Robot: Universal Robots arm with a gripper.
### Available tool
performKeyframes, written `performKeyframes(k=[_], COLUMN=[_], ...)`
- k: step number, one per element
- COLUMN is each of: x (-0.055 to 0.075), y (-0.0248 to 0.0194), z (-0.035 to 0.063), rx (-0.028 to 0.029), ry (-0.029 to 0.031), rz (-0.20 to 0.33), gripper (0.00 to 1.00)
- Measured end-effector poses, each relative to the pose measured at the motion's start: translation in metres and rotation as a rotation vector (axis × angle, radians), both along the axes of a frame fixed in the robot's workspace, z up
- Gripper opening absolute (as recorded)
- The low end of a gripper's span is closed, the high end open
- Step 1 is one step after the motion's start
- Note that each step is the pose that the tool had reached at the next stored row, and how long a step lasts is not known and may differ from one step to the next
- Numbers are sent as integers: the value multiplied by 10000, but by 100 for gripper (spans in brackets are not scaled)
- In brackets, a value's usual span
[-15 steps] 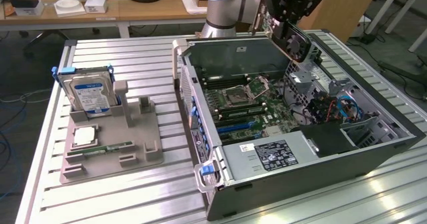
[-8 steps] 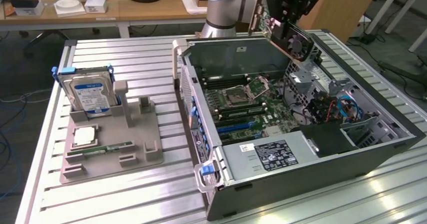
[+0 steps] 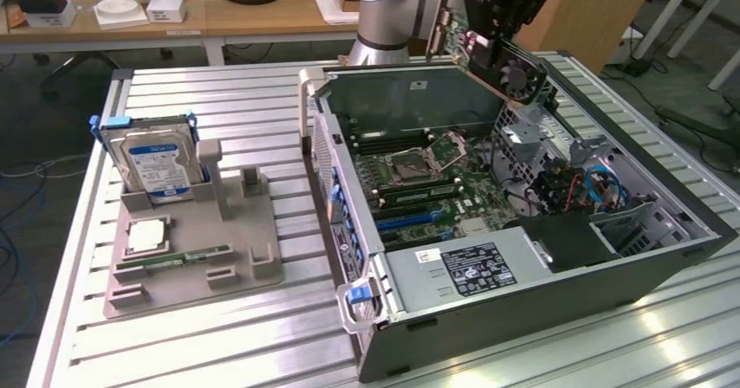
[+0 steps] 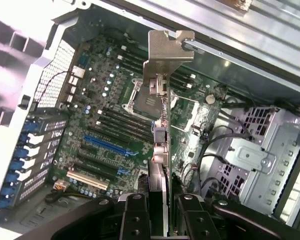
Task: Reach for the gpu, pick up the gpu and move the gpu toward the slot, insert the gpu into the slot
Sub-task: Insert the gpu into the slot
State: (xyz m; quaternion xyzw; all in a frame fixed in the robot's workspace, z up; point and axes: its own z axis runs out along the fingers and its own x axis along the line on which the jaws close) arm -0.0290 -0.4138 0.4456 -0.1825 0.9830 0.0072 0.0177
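Observation:
My gripper [image 3: 504,37] hangs above the back corner of the open computer case [image 3: 647,267], shut on the gpu [image 3: 509,69]. The card is a green board with a small black fan, held tilted over the case's rear wall. In the wrist view the gpu [image 4: 160,135] shows edge-on between my black fingers [image 4: 135,215], with its silver end bracket [image 4: 166,50] at the top of the picture. My gripper [image 4: 160,202] clamps the card near its middle. Below it lies the motherboard with its blue slot [image 4: 107,145], seen in the exterior view as the blue slot [image 3: 405,220]. Card and slot are well apart.
A grey holder tray [image 3: 197,267] at the exterior view's left carries a blue-labelled hard drive [image 3: 156,163], a memory stick [image 3: 173,258] and a small chip. Inside the case are a CPU socket [image 3: 417,158], cables, a drive cage [image 4: 255,155] and a power supply [image 3: 463,271].

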Motion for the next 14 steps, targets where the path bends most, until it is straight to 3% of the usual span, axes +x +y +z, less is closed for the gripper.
performKeyframes(k=[14], x=[0], y=[0], z=[-1], rx=[0], ry=[0], rz=[1777], gripper=[27])
